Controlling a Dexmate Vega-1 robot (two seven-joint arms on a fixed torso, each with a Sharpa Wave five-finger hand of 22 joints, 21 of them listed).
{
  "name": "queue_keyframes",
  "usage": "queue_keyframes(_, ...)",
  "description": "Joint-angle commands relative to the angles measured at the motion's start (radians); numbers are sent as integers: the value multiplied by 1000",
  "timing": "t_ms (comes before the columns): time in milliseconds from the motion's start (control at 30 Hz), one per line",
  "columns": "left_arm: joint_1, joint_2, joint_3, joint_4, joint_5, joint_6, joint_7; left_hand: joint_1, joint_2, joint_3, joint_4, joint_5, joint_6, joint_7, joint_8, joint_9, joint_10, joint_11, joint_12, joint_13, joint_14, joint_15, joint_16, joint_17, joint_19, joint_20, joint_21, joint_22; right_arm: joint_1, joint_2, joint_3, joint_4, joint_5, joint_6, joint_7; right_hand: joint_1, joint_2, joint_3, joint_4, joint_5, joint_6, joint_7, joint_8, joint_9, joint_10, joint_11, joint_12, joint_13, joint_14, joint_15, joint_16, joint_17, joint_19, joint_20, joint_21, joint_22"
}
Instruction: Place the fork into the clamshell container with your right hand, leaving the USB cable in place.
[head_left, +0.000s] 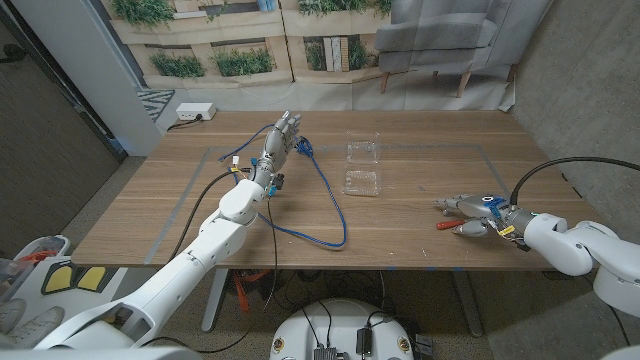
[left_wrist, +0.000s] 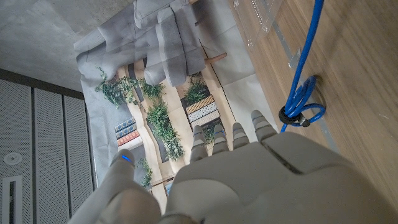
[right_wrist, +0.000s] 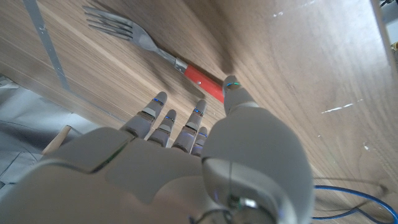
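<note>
Right hand (head_left: 472, 214) (wooden table (head_left: 420, 250))

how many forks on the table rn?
1. The fork, red-handled, lies on the table at the right hand, near the table's front right. The hand covers part of that spot, so another could be hidden.

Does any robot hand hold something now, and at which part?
Nothing is held. The right robot hand reaches over the fork, fingers near its red handle. The left robot hand stands open beside the USB cable.
</note>
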Motion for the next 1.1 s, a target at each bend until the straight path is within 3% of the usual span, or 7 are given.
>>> queue_keyframes(33, 10, 5, -4, -13, -2, 1, 2, 0, 6, -1, -5, -1, 3, 1, 2, 2, 7, -2, 6, 5, -5, -1, 8, 1, -1, 0, 6, 3, -4, -18, -11, -5, 10, -20, -10, 4, 12, -3, 6, 4, 16, -6, 9, 2, 25, 2, 3, 1, 11, -171, 8, 4, 8, -20, 4, 6)
queue_keyframes(633, 12, 9, -5, -15, -3, -4, -5, -1, 7, -2, -6, -1, 3, 0, 2, 3, 9, -2, 6, 5, -4, -2, 8, 1, -1, -1, 6, 3, -35, -4, -6, -24, -3, -50, -43, 36, 14, -13, -8, 3, 54, -15, 7, 0, 154, 2, 50, 21, 48, -178, 21, 2, 26, -29, 7, 5)
queue_keyframes(800, 11, 9, -6, -15, -3, -6, -6, -2, 6, -2, -6, -1, 3, 0, 2, 3, 10, -1, 6, 5, -4, -2, 7, 1, -1, -1, 6, 3, -40, 5, -9, -26, -14, -55, -69, 55, 14, -23, -6, -2, 72, -23, -1, 1, 215, 8, 103, 50, 80, -182, 26, 3, 36, -35, 7, 6)
queue_keyframes(1100, 19, 10, -7, -28, -1, -3, 2, -2, 6, -2, -6, -1, 4, 1, 2, 3, 9, -4, 6, 5, -4, -1, 8, 1, -1, 0, 6, 3, -33, 14, -21, -18, -8, -55, -100, 81, 18, -33, -6, -4, 102, -23, -7, 3, 259, 7, 166, 93, 116, -187, 34, 11, 52, -44, 9, 6)
